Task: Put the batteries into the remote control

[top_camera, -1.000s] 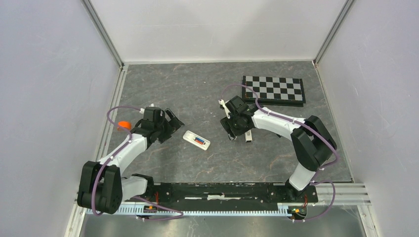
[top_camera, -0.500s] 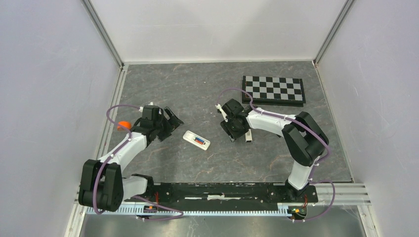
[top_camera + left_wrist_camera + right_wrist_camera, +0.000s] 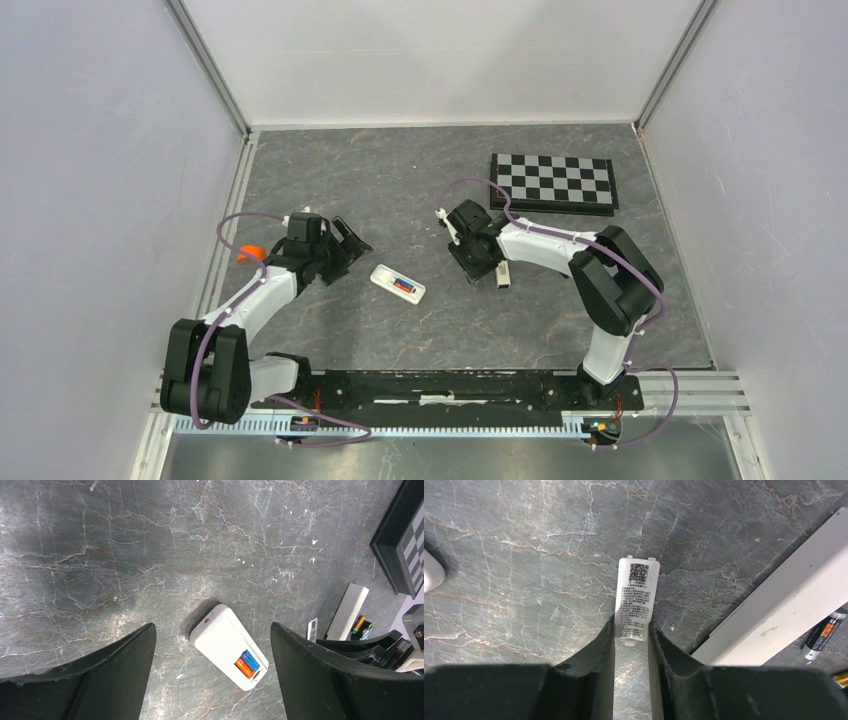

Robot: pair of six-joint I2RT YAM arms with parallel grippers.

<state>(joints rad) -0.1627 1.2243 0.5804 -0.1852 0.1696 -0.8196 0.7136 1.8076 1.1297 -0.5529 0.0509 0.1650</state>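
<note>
Surroundings: a chessboard [image 3: 553, 183] is set at the far right of the grey marbled table [image 3: 400, 170]. An orange ball [image 3: 250, 254] lies at the left edge, beside the left arm. A long white bar [image 3: 784, 605] lies flat just right of the right gripper's fingers, and a dark loose cell [image 3: 822, 632] is seen on its other side.

Task item: the remote control [image 3: 222, 640] is found back-up on the table between the two arms. The batteries [image 3: 247, 662] are seated side by side in the recess at one end, left uncovered.

Left gripper [image 3: 212, 627]: the fingers [image 3: 100, 680] are spread wide. Nothing is held or touched, and the remote is seen through the gap, well apart.

Right gripper [image 3: 631, 630]: the fingers [image 3: 599, 655] are drawn in narrow and pressed against both long edges of the near end of a small white battery cover [image 3: 636, 592]. The cover is printed with a code and lies flat on the table.
</note>
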